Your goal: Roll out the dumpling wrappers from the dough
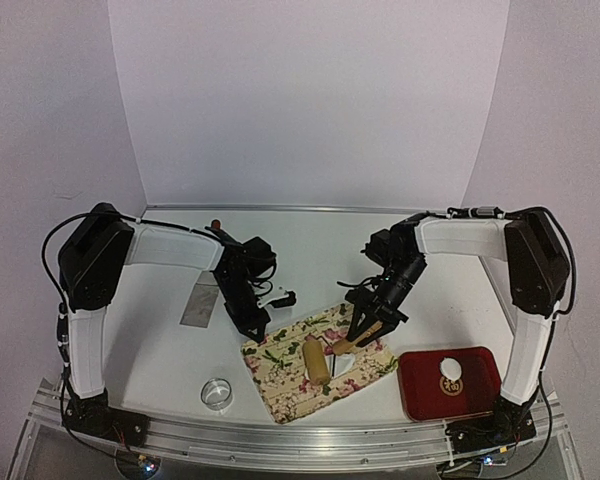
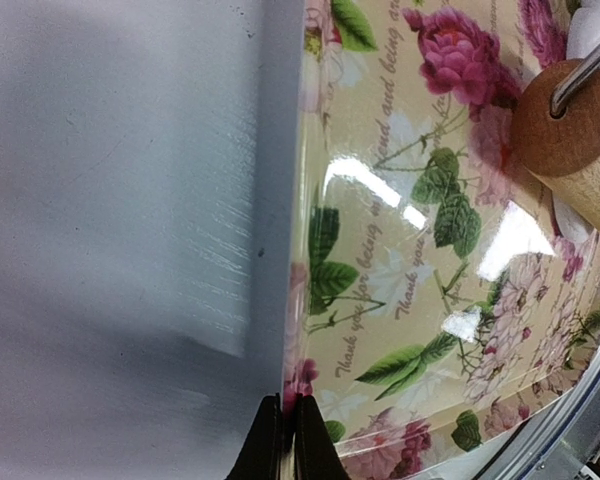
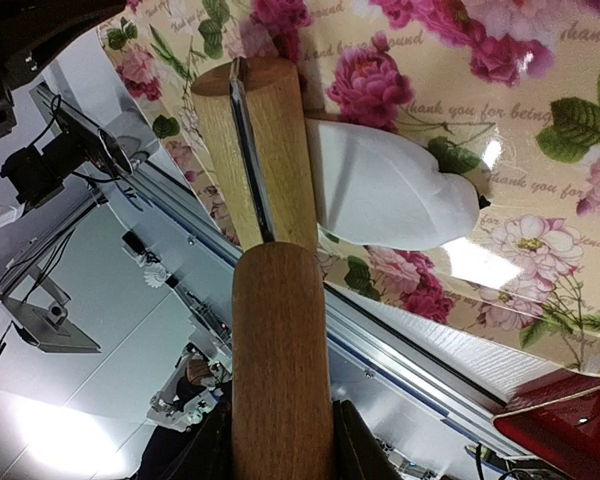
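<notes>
White counter [image 1: 160, 350] holds your floral mat [image 1: 280, 385] at its 6 o'clock. Your right jaws clamp the rolling pin [image 1: 316, 362] by its handle [image 3: 280, 380]; it lies on the mat, white dough [image 3: 380, 190] at its 3 o'clock. Your left jaws are closed tight at the mat's 10 o'clock corner. One round dumpling wrapper [image 1: 450, 370] sits on the red tray [image 1: 480, 395], 3 o'clock of the mat.

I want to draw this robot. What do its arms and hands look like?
The left arm and right arm have white tube-shaped parts joined by chunky black joints. Black cables loop beside the shoulders. The left hand and right hand are black, each with two thin fingers.
</notes>
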